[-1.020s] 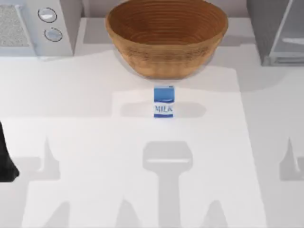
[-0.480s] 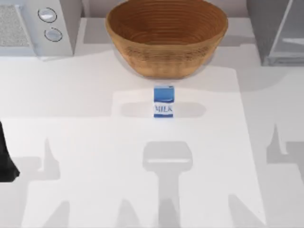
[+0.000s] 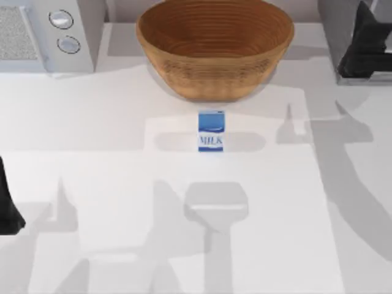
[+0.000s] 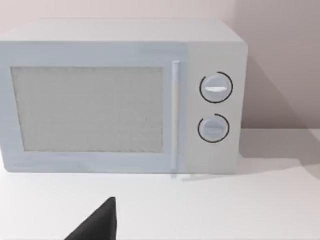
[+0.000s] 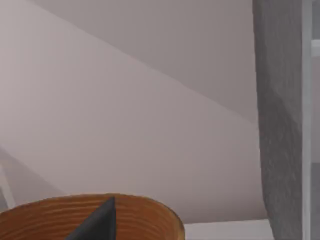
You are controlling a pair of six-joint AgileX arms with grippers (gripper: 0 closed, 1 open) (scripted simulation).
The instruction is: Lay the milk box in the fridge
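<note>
Up at the fridge [image 3: 343, 37] in the far right corner, the right gripper [image 3: 367, 43] sits in front of the door; can't tell how its fingers are set.

The milk box [image 3: 211, 131] is well off to that gripper's left and nearer the front, standing upright mid-table just in front of the basket [image 3: 214, 46], untouched. The left gripper [image 3: 7, 205] is parked at the left table edge, facing the microwave [image 4: 120, 95], and its fingers are also impossible to read. The right wrist view catches the basket rim [image 5: 90, 212] beside the fridge's grey side [image 5: 280, 120].

Woven basket [image 3: 214, 46] far centre; microwave [image 3: 46, 33] far left.
</note>
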